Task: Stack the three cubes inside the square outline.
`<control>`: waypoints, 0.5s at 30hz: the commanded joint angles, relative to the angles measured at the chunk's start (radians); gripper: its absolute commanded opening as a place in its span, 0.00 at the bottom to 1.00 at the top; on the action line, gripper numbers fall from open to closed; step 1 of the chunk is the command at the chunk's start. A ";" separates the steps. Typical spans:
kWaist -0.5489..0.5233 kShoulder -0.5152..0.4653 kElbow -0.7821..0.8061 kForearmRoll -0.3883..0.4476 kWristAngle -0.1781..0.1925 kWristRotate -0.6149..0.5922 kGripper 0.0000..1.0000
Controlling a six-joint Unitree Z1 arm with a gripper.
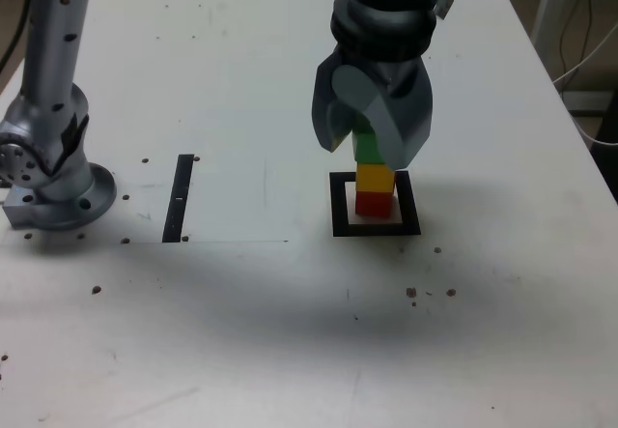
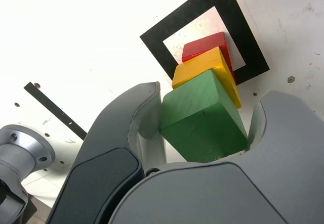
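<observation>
A: Stack stands inside the square outline (image 1: 376,205): red cube (image 1: 375,203) at the bottom, yellow cube (image 1: 375,177) on it, green cube (image 1: 366,144) on top. All three on the pale centre, black frame showing on every side.

B: And the fingers (image 2: 202,125)?

A: Either side of the green cube. In the wrist view one finger presses a side face; the opposite finger meets the cube near its far corner. Reads as clamped on the green cube, or at the point of letting go. Hard to say which; no clear gap on either side.

B: The relation the next move turns on?

A: Green cube sits directly between the fingers, the rest of the stack straight below them. It looks roughly square over the yellow cube, perhaps turned a little. Judgement: parting the fingers evenly and rising straight matters; any sideways drag could topple the column.

B: Any writing, labels?

A: None readable. Cubes plain. The worktop (image 1: 241,331) carries a straight black strip (image 1: 180,198), well apart from the fingers, and the arm's base (image 1: 48,186) beyond it.
</observation>
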 commanded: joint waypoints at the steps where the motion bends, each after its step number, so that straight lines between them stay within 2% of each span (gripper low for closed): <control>1: 0.002 -0.001 -0.002 -0.001 0.000 0.000 0.75; 10: 0.002 -0.014 -0.003 -0.001 -0.005 0.002 0.87; 15: 0.002 -0.024 0.002 0.000 -0.002 0.002 0.90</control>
